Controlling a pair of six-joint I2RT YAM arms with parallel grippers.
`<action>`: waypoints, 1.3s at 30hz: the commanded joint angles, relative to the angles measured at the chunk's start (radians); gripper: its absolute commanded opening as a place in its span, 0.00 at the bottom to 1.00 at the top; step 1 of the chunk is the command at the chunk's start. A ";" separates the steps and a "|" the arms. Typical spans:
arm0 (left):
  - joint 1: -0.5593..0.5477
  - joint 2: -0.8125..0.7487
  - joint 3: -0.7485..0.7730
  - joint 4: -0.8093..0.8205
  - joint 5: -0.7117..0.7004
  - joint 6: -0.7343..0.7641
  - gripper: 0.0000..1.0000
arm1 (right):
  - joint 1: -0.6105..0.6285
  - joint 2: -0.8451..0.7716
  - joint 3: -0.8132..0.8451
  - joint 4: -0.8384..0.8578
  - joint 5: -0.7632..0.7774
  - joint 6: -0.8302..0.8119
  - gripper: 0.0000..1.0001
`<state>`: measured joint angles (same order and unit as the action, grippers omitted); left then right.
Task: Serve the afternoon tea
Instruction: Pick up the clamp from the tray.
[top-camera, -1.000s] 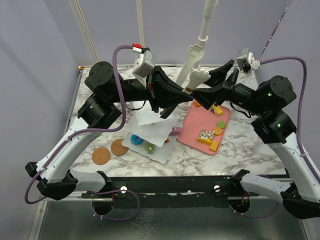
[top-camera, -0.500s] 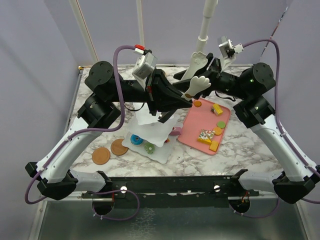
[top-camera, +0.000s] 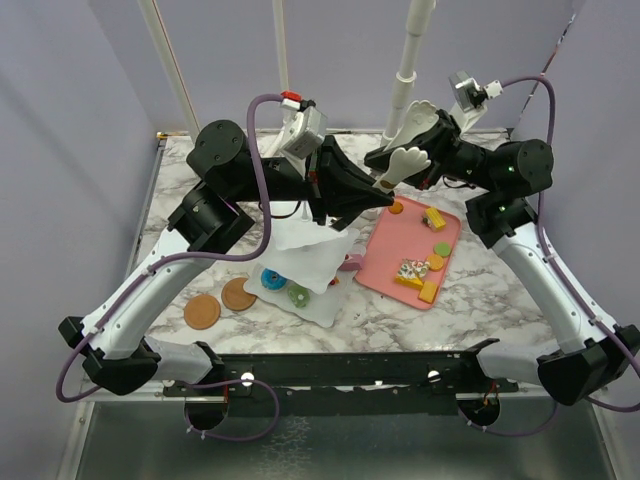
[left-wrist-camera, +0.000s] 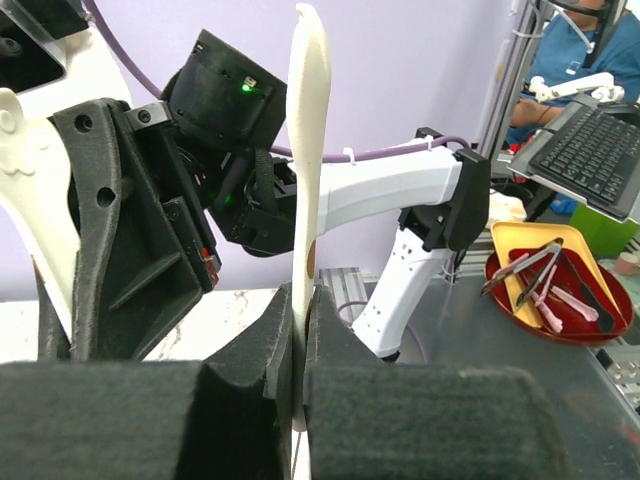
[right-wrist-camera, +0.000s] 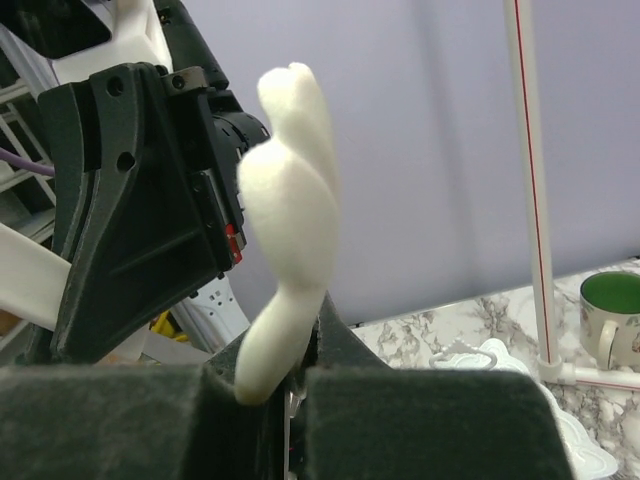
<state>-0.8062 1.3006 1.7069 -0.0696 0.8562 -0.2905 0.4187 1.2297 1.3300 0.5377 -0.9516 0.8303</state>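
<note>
With both arms now swung rearward, the left gripper (left-wrist-camera: 301, 340) clamps a white paw paddle (left-wrist-camera: 307, 150) and the right gripper (right-wrist-camera: 300, 360) a second paw paddle (right-wrist-camera: 290, 190), both apparently empty, so the 3-tier stand (top-camera: 325, 312) at centre awaits pastries (top-camera: 412, 270) lying on the pink tray (top-camera: 385, 260).

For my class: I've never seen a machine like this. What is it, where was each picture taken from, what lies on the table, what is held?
Two black-and-white robot arms reach over a marble table. The wide picture looks down from above; the other two come from cameras on each wrist. On the table: a white three-tier stand of wavy plates, a pink tray with toy pastries, two brown discs. The left arm has its jaws shut on a thin white flat piece, the right arm on a white paw-shaped piece.
</note>
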 joint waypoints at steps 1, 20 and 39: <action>0.035 -0.045 0.068 0.060 -0.086 0.025 0.00 | -0.046 -0.008 -0.003 0.209 -0.153 0.105 0.01; 0.107 -0.056 0.096 0.155 -0.212 0.083 0.00 | -0.116 -0.064 -0.152 0.480 -0.108 0.285 0.01; 0.130 -0.011 0.025 0.207 -0.210 0.034 0.24 | -0.116 -0.021 -0.030 0.230 -0.100 0.173 0.01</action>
<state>-0.7650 1.3300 1.7142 0.0032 0.7971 -0.3099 0.3206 1.2652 1.1961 0.9287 -0.9600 1.1584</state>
